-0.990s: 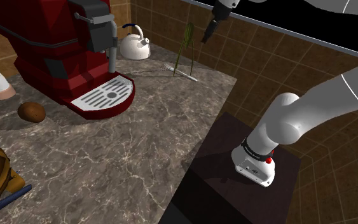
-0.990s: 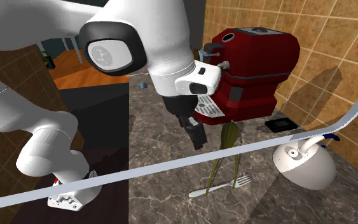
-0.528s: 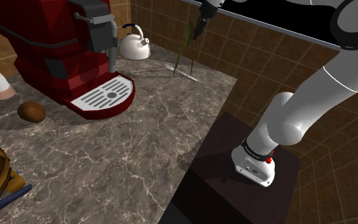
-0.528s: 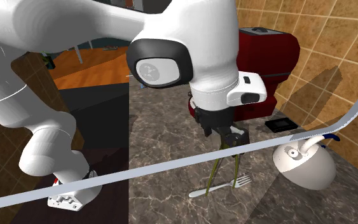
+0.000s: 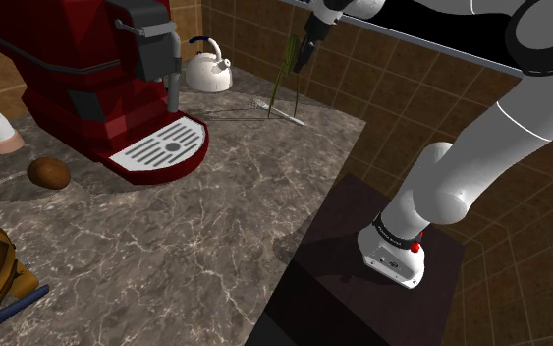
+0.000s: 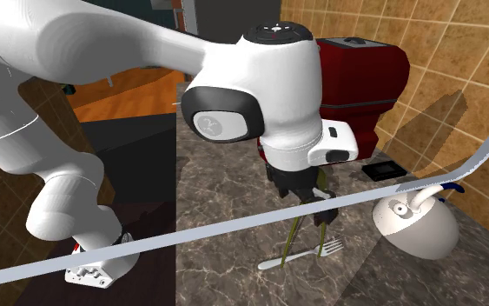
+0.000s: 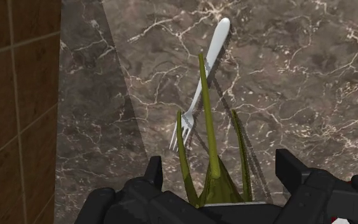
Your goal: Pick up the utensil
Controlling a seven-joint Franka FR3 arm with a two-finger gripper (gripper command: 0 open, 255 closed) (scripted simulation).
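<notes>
Gripper [image 7: 219, 168] above fork [image 7: 214, 51], jaws released, empty.
Green leaves [image 7: 212, 153] cross the fork's handle; tiled wall [image 7: 18, 95] apparently near the fork.

Dark veined marble counter [image 5: 215, 226]; brown tiled wall [image 5: 402, 69]; orange surface [image 6: 121, 100] beyond counter.

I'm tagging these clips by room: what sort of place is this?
Probably a kitchen: a red coffee machine, a white kettle and a fork sit on a marbled counter backed by brown tiles.
</notes>
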